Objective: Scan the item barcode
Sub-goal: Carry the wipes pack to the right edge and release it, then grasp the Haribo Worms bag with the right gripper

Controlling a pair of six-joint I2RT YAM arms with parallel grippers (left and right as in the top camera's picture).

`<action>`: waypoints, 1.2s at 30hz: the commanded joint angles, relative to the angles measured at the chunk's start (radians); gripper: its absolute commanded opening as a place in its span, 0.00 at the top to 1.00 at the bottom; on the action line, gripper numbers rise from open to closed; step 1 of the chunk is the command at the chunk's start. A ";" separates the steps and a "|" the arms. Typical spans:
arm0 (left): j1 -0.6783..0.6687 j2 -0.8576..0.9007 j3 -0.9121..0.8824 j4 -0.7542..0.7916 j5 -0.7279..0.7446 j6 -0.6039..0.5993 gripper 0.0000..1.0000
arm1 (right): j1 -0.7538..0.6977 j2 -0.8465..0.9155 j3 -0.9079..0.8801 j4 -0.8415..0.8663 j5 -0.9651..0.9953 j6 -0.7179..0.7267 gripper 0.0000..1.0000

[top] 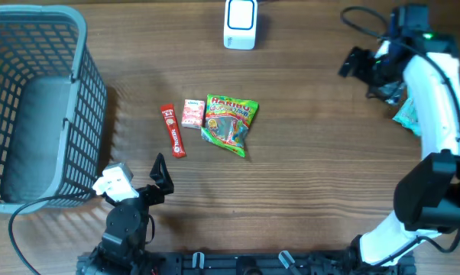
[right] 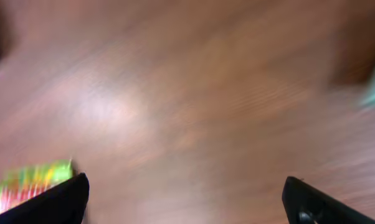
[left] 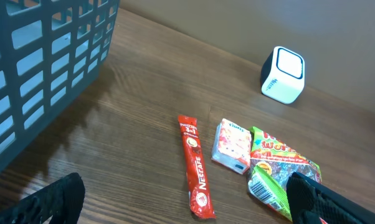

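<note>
Right pincer [top: 358, 66] spread wide, empty, off to right of scanner [top: 240, 23]. Left pincer [top: 138, 182] also agape, holding nothing. Coffee stick [top: 173, 131], pink pack [top: 192, 113], gummy bag [top: 230, 124] on bench ahead of left pincer, probably unscanned. Teal packet [top: 407, 116] behind right pincer, maybe done.

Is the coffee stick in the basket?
No, the coffee stick lies on the table, outside the basket.
</note>
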State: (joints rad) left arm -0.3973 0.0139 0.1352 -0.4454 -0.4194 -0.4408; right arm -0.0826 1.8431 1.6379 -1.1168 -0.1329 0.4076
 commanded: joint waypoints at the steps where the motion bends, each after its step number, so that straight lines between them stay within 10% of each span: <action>1: -0.004 -0.008 -0.006 0.003 -0.009 -0.013 0.00 | 0.116 0.002 -0.087 -0.013 -0.223 -0.093 0.01; 5: -0.004 -0.008 -0.006 0.003 -0.009 -0.013 0.00 | 0.307 0.002 -0.185 0.074 -0.296 -0.190 0.00; 12: -0.004 -0.008 -0.006 0.003 -0.009 -0.013 0.00 | 0.562 0.015 -0.194 0.322 -0.282 0.043 0.00; 16: -0.004 -0.008 -0.006 0.003 -0.009 -0.013 0.00 | 0.702 0.019 -0.189 0.347 0.056 0.191 0.01; 36: -0.004 -0.008 -0.006 0.003 -0.009 -0.013 0.00 | 0.777 0.334 0.000 0.286 0.114 0.539 0.01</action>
State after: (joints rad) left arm -0.3973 0.0139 0.1352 -0.4458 -0.4194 -0.4408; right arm 0.6945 2.1311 1.6127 -0.8211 -0.0223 0.9268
